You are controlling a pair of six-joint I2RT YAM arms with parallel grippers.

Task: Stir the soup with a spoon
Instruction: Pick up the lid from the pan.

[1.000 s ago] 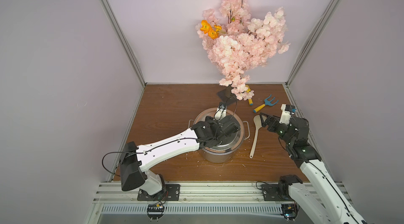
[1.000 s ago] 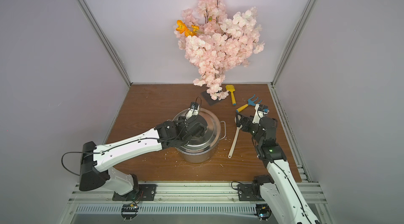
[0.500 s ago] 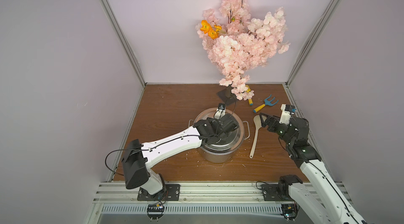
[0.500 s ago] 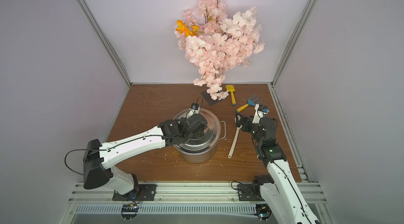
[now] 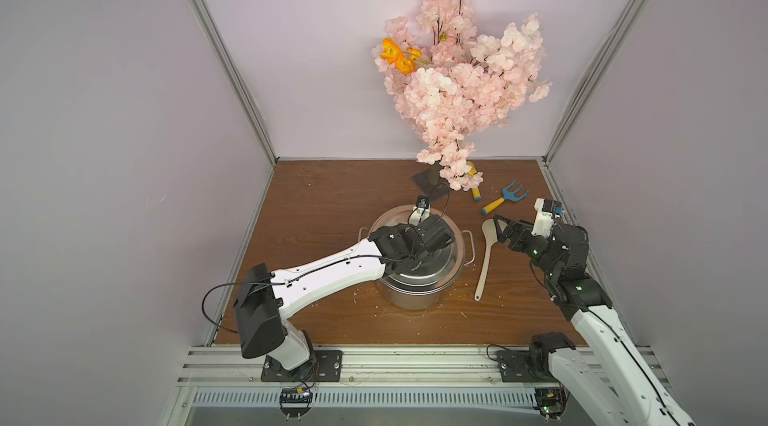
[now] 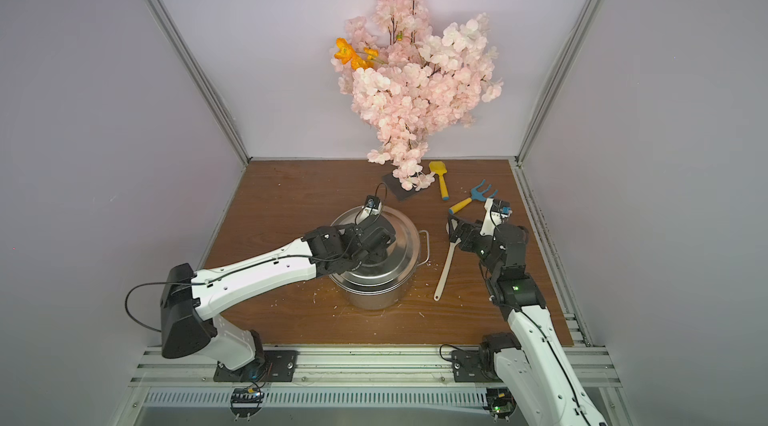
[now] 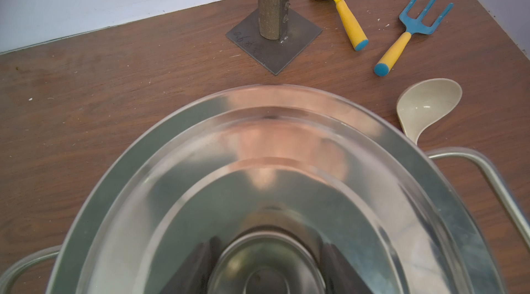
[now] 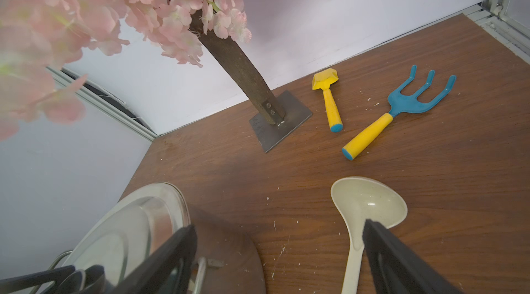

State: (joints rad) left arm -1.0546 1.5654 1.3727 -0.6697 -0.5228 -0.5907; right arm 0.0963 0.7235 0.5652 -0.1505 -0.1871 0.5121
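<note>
Left arm stretched forward, the left hand straddles the knob of the lid on the pot; pinching or not, cannot tell. The right hand, spread wide, hovers over the spoon on the bench beside the pot.

This is a robotics lab test cell, not a lived-in room. Plain pale-lilac wall panels box in three sides, joined by bare aluminium corner posts. The work surface is a single brown wood-grain board. Along its 6 o'clock edge runs a slotted aluminium rail. Bolted to the rail are a white-and-black left robot arm at 7 o'clock and a matching right robot arm at 5 o'clock.

The contents look like staged props. At 12 o'clock stands an artificial pink blossom tree, its trunk screwed to a square grey steel plate. At 1 o'clock lie a yellow plastic toy shovel and a blue-pronged toy rake with a yellow handle. At the centre a lidded stainless-steel stockpot sits beside a cream plastic ladle.
</note>
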